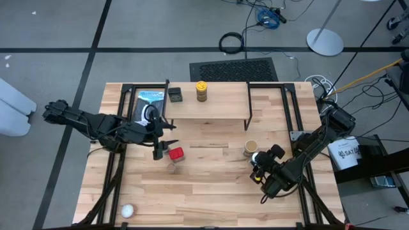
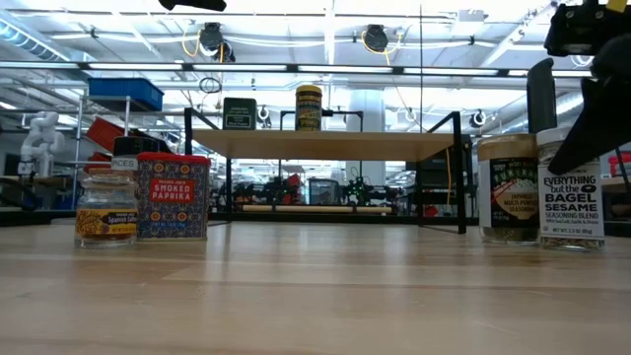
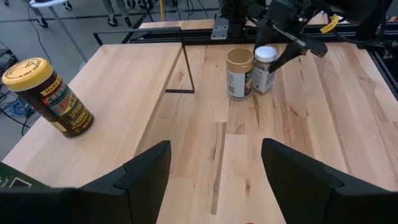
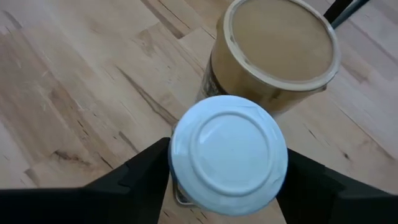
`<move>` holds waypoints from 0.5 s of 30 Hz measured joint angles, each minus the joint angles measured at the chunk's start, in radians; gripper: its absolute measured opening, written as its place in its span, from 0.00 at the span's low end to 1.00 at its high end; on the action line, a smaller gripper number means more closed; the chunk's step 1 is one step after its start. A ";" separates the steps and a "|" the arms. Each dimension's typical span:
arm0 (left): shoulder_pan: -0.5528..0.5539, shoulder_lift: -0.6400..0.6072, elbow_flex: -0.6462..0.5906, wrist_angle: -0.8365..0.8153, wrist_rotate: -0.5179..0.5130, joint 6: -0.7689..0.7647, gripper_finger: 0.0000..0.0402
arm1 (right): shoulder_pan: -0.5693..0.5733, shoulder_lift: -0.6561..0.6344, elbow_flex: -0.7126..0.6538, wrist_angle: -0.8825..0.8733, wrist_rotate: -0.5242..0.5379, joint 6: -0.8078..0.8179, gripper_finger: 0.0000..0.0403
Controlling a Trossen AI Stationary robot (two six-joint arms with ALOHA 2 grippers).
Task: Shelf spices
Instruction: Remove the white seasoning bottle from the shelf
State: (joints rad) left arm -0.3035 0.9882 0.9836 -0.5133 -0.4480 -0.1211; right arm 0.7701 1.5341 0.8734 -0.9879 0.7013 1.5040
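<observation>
1. As far as the pictures show, two of the seven spices are already set on the shelf [image 1: 211, 108]: the black square tin [image 1: 175, 95] and the yellow-lidded jar [image 1: 201, 91], both standing upright on the plank near its left half.
2. Five containers are left on the desk [image 1: 211, 191]. The red tin [image 1: 175, 153], the small saffron jar and the small dark-lidded jar [image 2: 105, 209] stand just beside each other in front of the shelf's left end, and the tan-lidded jar [image 1: 250, 148] and the white-lidded jar [image 4: 228, 154] stand just beside each other before its right end.
3. The right gripper [image 4: 228, 180] is placed around the white-lidded jar, one finger at each side of its body below the lid. Whether the jar is gripped or only straddled cannot be told; in the low view its base rests on the desk.
4. The left gripper [image 3: 214, 180] is released and empty, its fingers spread wide, and is held above the desk near the red tin.
5. The task is judged about a third done; the white-lidded jar appears to be the next one to be shelved.
</observation>
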 joint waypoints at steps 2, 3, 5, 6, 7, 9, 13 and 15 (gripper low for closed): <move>0.000 0.000 0.000 0.000 0.000 0.000 0.65 | 0.000 0.000 0.000 -0.011 -0.001 0.001 0.60; 0.000 0.000 0.000 0.000 0.000 0.000 0.65 | 0.000 0.000 0.000 -0.014 -0.001 0.001 0.60; 0.000 0.000 0.000 0.000 0.000 0.000 0.65 | 0.000 0.000 0.000 -0.021 -0.001 0.001 0.60; 0.000 0.000 0.000 0.000 0.000 0.000 0.65 | 0.000 0.000 0.000 -0.026 -0.001 0.002 0.60; 0.000 0.000 0.000 0.000 0.000 0.000 0.65 | 0.000 0.000 0.000 -0.030 -0.002 0.002 0.60; 0.000 0.000 0.000 0.000 0.000 0.000 0.65 | 0.000 0.000 0.000 -0.034 -0.012 0.002 0.60; 0.000 0.000 0.000 0.000 0.000 0.001 0.65 | 0.000 0.000 0.000 -0.044 -0.028 0.003 0.60; 0.000 0.000 0.000 0.000 0.000 0.001 0.65 | 0.000 0.000 0.000 -0.044 -0.028 0.003 0.60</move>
State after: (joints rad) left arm -0.3035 0.9882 0.9836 -0.5133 -0.4480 -0.1200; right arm 0.7700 1.5341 0.8734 -1.0319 0.6735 1.5066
